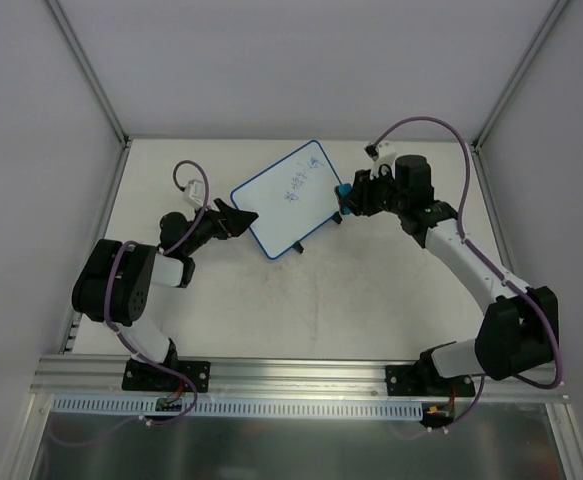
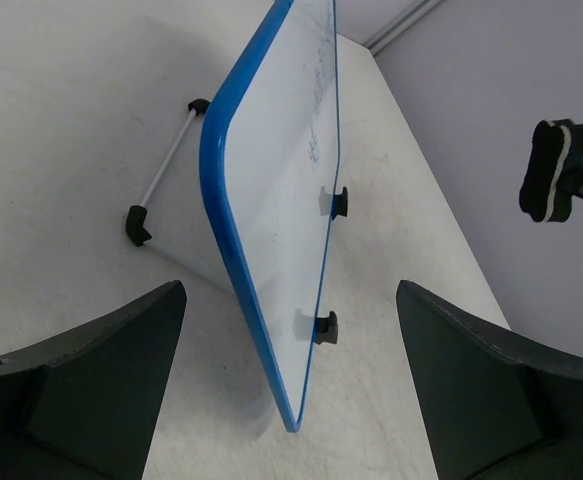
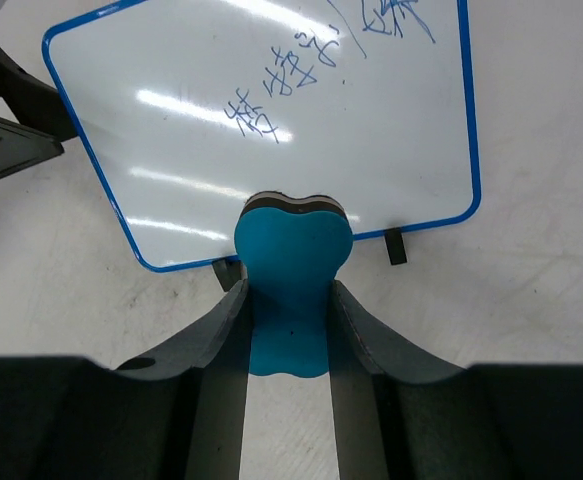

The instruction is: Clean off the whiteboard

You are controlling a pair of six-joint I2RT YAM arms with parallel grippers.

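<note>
The whiteboard (image 1: 289, 198) has a blue rim and stands tilted on small black feet, with blue writing (image 3: 281, 95) on its face. My right gripper (image 1: 351, 198) is shut on a blue eraser (image 3: 291, 265). It holds the eraser just in front of the board's lower edge (image 3: 271, 150); whether the eraser touches the board cannot be told. My left gripper (image 1: 239, 218) is open at the board's left corner. In the left wrist view the board (image 2: 281, 200) is seen edge-on, and its corner lies between the fingers (image 2: 91, 390) without touching them.
The board's rear stand bar (image 2: 166, 172) with black end caps rests on the white table (image 1: 301, 300). Grey enclosure walls (image 1: 271, 60) surround the table. The eraser also shows in the left wrist view (image 2: 549, 170), at the right.
</note>
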